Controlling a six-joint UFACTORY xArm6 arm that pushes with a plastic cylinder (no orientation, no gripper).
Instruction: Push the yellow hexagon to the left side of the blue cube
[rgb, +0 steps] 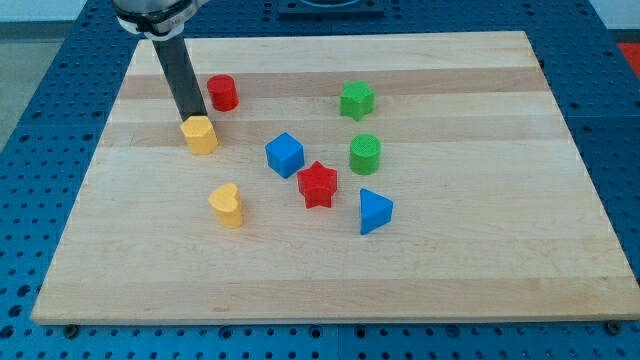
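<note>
The yellow hexagon (201, 135) lies on the wooden board at the view's left, well to the left of the blue cube (284, 155). My tip (190, 117) is at the hexagon's upper left edge, touching or nearly touching it. The dark rod rises from there toward the view's top left.
A red cylinder (222, 93) stands just right of the rod. A yellow heart (227, 206) lies below the hexagon. A red star (318, 184), a blue triangular block (375, 211), a green cylinder (365, 154) and a green star (356, 100) lie right of the cube. The board's left edge (85, 180) is near.
</note>
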